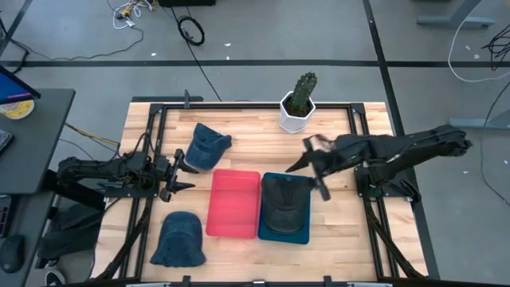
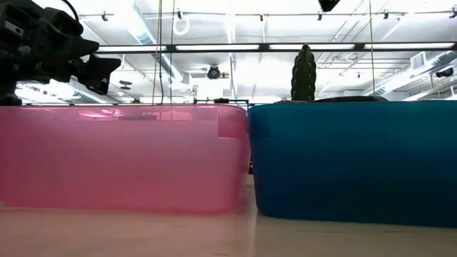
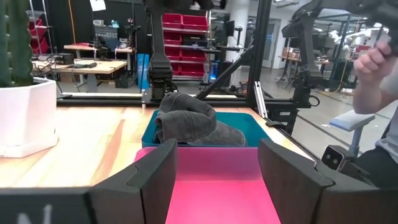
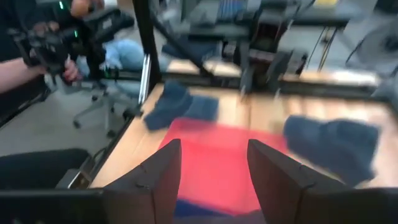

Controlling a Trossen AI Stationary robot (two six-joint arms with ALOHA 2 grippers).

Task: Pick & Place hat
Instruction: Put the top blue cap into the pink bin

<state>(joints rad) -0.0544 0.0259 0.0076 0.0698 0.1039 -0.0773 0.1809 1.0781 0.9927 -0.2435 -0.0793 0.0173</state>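
Observation:
A dark grey hat (image 1: 284, 204) lies in the teal bin (image 1: 267, 233) and also shows in the left wrist view (image 3: 189, 119). One blue hat (image 1: 209, 145) lies on the table's far left part. A second blue hat (image 1: 178, 239) lies near the near edge. My right gripper (image 1: 296, 156) hangs open above the teal bin's far end, touching nothing, and its fingers (image 4: 214, 168) point toward the pink bin (image 4: 217, 162). My left gripper (image 1: 191, 178) is open, well above the table left of the pink bin (image 1: 233, 202), fingers (image 3: 217, 168) facing it.
A cactus in a white pot (image 1: 299, 104) stands at the table's far edge, just beyond my right gripper. The pink bin holds nothing. A black frame (image 1: 159, 119) rims the table. A person (image 3: 379, 81) sits beyond the table's near side. Bare wood lies between the near blue hat and the bins.

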